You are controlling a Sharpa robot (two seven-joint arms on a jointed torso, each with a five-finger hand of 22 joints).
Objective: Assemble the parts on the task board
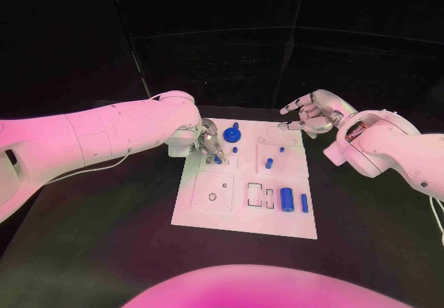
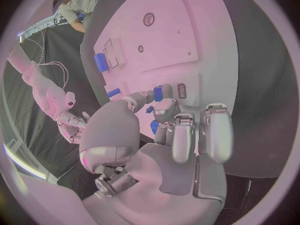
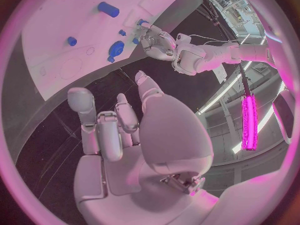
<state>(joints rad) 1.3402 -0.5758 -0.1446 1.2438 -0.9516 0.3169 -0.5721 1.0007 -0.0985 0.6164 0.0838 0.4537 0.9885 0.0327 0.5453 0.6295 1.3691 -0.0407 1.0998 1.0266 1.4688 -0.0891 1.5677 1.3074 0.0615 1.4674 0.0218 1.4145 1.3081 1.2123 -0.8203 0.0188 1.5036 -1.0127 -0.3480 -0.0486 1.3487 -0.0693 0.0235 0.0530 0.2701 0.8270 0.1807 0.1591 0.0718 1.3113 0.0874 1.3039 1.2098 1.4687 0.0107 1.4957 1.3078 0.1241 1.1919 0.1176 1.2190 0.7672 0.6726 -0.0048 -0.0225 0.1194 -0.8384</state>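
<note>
— What was the left robot hand (image 1: pixel 203 146) doing?
— It hung over the task board's (image 1: pixel 242 208) far left corner, fingertips pinching a small blue peg (image 1: pixel 218 159).
— And the rest?
— A blue round part (image 1: pixel 231 134) lay just beyond it, a blue cylinder (image 1: pixel 287 199) nearer. The right robot hand (image 1: pixel 310 112) hovered past the far right corner, fingers loosely spread, holding nothing.

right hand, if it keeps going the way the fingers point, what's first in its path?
Likely the task board: the right hand hangs open off the board's far right corner, fingers aimed toward it. First part in line looks like the round blue part, though height is unclear.
</note>
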